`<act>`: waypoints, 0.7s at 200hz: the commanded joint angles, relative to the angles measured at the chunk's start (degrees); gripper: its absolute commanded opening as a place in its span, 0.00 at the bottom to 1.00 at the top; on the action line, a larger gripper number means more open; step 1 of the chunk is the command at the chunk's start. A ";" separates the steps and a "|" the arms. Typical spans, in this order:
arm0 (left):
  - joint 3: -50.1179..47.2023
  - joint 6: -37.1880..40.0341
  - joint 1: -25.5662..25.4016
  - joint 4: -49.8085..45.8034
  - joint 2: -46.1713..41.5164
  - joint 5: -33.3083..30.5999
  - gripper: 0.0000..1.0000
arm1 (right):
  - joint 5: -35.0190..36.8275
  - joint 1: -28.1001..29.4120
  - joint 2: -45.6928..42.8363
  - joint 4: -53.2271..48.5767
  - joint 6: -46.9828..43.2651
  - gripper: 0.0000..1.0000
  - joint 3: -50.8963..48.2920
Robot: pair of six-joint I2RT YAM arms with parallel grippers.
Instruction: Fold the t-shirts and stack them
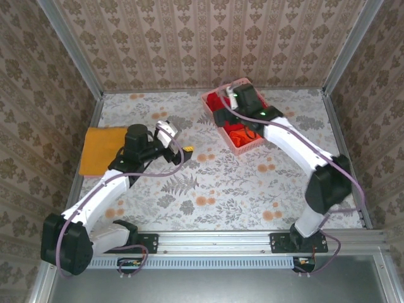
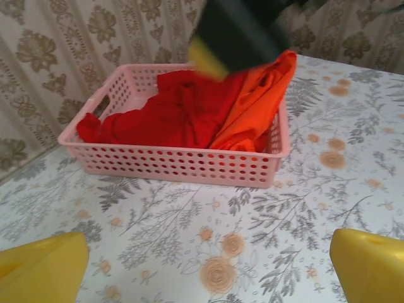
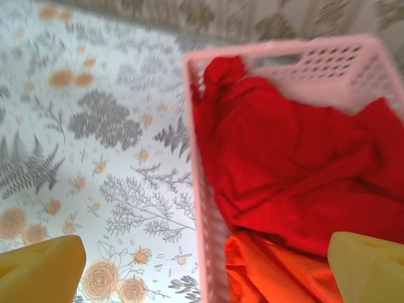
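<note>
Overhead, the mustard-yellow t-shirt (image 1: 104, 150) lies flat as a rectangle at the left edge of the table (image 1: 214, 189), well apart from the pink basket (image 1: 247, 149) at the back, just right of centre. The left wrist camera faces the basket's long side, with the red t-shirt (image 2: 170, 117) heaped inside it. The orange t-shirt (image 2: 259, 104) rises above the rim at the right end. The left gripper (image 2: 205, 278) hangs over bare table, jaws spread wide and empty. The right gripper (image 3: 202, 271) hovers over the basket, looking down on red cloth with orange below it, jaws likewise released and holding nothing.
</note>
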 commanded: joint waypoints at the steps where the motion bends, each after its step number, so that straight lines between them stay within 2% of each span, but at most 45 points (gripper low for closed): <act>1: -1.65 -1.50 -2.35 0.77 -1.17 -1.21 1.00 | 4.59 1.34 8.57 -10.33 -1.46 0.98 8.86; 15: -2.26 -1.79 -3.10 0.62 -1.64 -2.37 1.00 | 2.76 1.27 13.12 -12.38 -0.53 0.92 13.46; 41: -3.55 -3.09 -3.77 2.25 -2.59 -3.60 1.00 | -0.42 0.91 19.35 -14.05 0.99 0.72 18.79; 62: -4.33 -3.61 -4.59 2.98 -2.81 -4.80 1.00 | -2.32 0.21 24.02 -15.93 1.60 0.64 21.98; 90: -4.68 -3.99 -5.26 3.40 -2.81 -7.18 1.00 | -4.61 -0.95 27.15 -16.22 2.73 0.46 23.44; 111: -4.76 -3.78 -5.27 2.85 -3.07 -8.39 1.00 | -5.40 -2.05 28.52 -16.53 3.26 0.42 23.52; 126: -5.08 -3.53 -5.34 2.78 -3.27 -8.62 1.00 | -5.29 -2.71 29.19 -17.09 3.27 0.35 23.46; 140: -5.04 -3.35 -5.35 2.77 -3.21 -8.62 1.00 | -5.20 -3.09 29.17 -17.26 2.96 0.22 23.27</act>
